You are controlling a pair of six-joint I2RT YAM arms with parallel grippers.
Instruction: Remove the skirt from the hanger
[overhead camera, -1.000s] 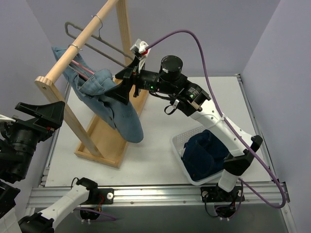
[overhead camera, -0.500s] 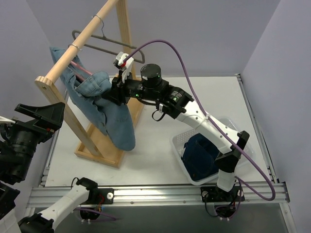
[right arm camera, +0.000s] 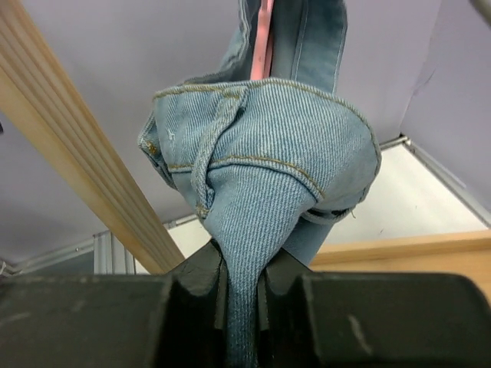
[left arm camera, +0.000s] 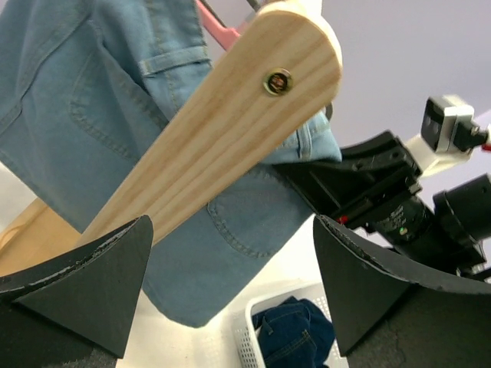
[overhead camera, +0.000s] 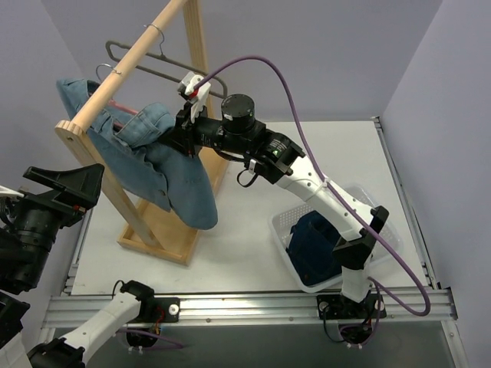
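- I see right gripper (right arm camera: 242, 285) clamped on denim skirt (right arm camera: 261, 146) fold, pink hanger (right arm camera: 265, 34) above it.
- Left gripper (left arm camera: 230, 264) spread wide, holding nothing, wooden rack post (left arm camera: 222, 130) ahead.

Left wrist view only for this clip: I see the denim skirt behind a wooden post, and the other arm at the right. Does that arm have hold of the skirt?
Observer: Yes. The right wrist view shows the right gripper with its fingers shut on a bunched fold of the skirt.
Operator: Is it off the hanger?
Observer: No. The pink hanger shows between the denim layers above the pinch.
Operator: Any other hanger up there?
Observer: One bare grey hanger on the wooden rail, farther along from the skirt.
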